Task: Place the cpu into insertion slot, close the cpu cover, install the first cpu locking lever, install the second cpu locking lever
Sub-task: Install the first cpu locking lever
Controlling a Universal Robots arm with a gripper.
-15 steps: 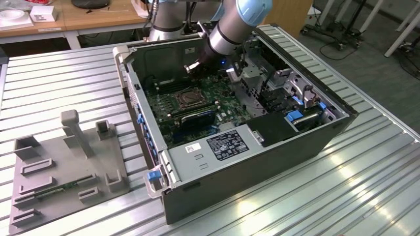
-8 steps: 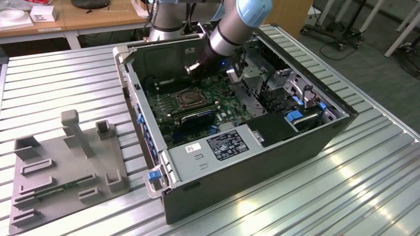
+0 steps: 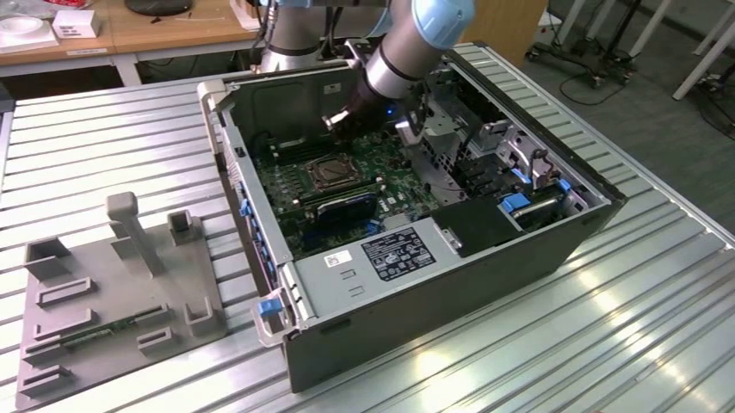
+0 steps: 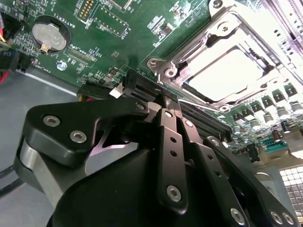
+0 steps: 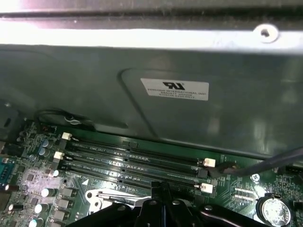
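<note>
My gripper [image 4: 166, 105] is shut with nothing between its fingers and hovers low over the green motherboard [image 4: 113, 42] inside the open computer case [image 3: 460, 284]. In the first wrist view the gripper [image 5: 160, 190] is over the long black memory slots [image 5: 132, 163]. Just beside it lies the insertion slot [image 3: 325, 173]. The cpu [image 4: 232, 71] shows as a bright square in the slot. The silver cpu cover [image 4: 189, 51] lies flat around the cpu. I cannot tell how the locking levers stand.
The case's metal wall [image 5: 199, 113] with a white label rises close behind the memory slots. A coin battery [image 4: 49, 37] sits on the board. A grey power supply [image 3: 397, 254] fills the case's near side. A grey fixture [image 3: 115, 292] stands on the slatted table at the exterior view's left.
</note>
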